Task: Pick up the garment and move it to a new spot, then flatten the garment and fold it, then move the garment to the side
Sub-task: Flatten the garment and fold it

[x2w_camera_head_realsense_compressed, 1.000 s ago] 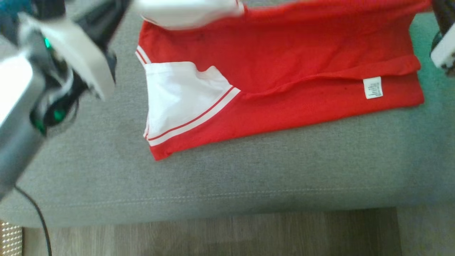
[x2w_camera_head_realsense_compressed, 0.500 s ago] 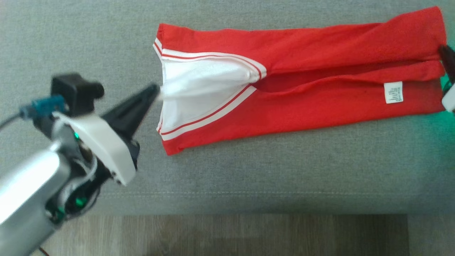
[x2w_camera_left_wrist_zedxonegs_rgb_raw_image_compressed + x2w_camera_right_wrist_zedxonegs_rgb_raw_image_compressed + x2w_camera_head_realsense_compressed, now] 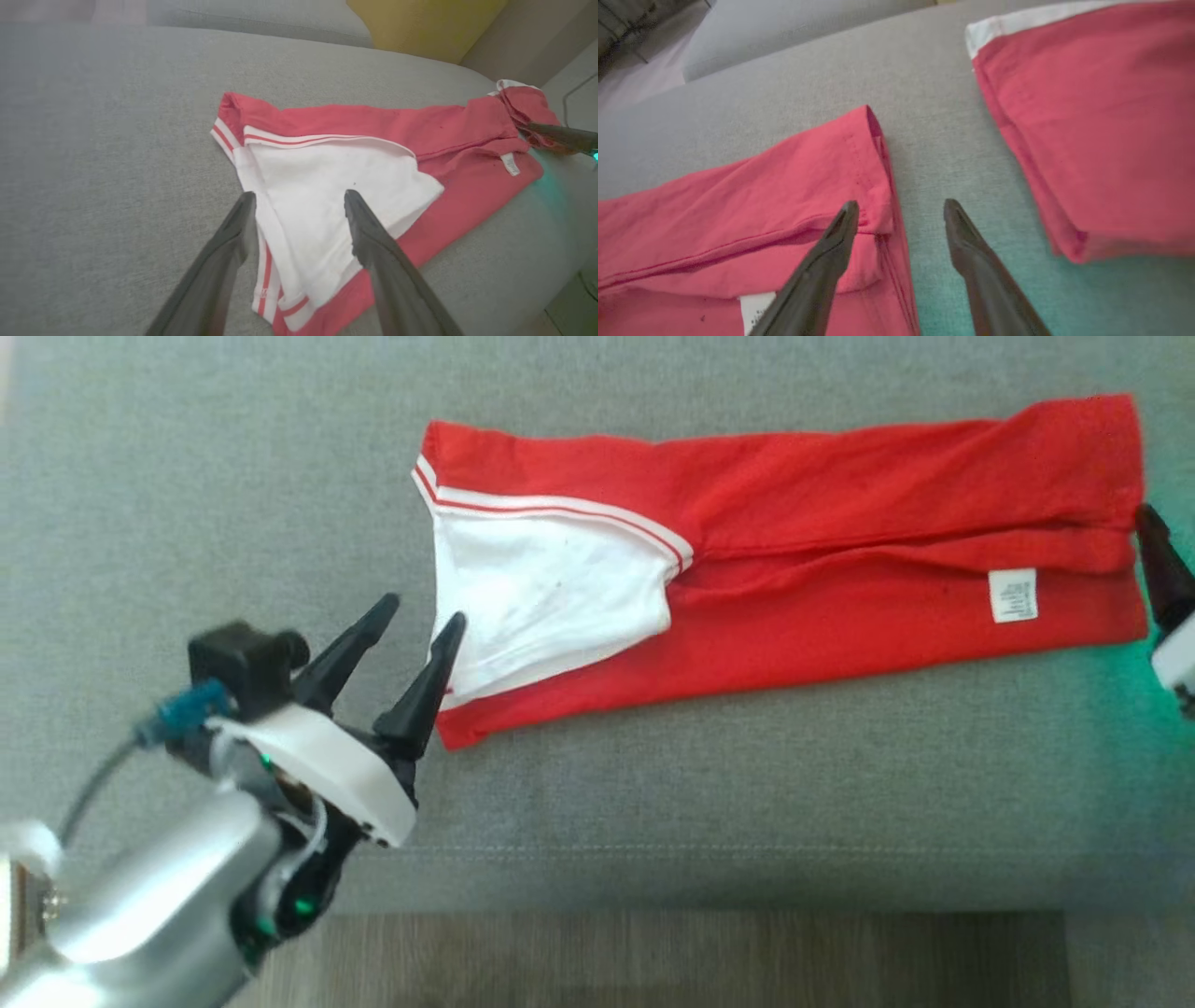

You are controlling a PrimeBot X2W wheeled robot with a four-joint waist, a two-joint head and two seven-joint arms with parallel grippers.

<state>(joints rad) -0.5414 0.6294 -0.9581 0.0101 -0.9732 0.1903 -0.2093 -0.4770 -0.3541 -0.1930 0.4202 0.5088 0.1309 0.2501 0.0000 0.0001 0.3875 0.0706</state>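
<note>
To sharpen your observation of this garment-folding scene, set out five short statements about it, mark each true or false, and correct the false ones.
1. The garment lies on the grey sofa cushion. True.
2. The left end effector is shut on the white panel. False: its jaws stand open at that panel's edge, gripping nothing.
3. A white label shows on the garment's end nearer the right end effector. True.
4. The right end effector holds the garment lifted off the cushion. False: it is open, and the garment lies flat.
5. A second folded red garment lies on the cushion nearby. True.
</note>
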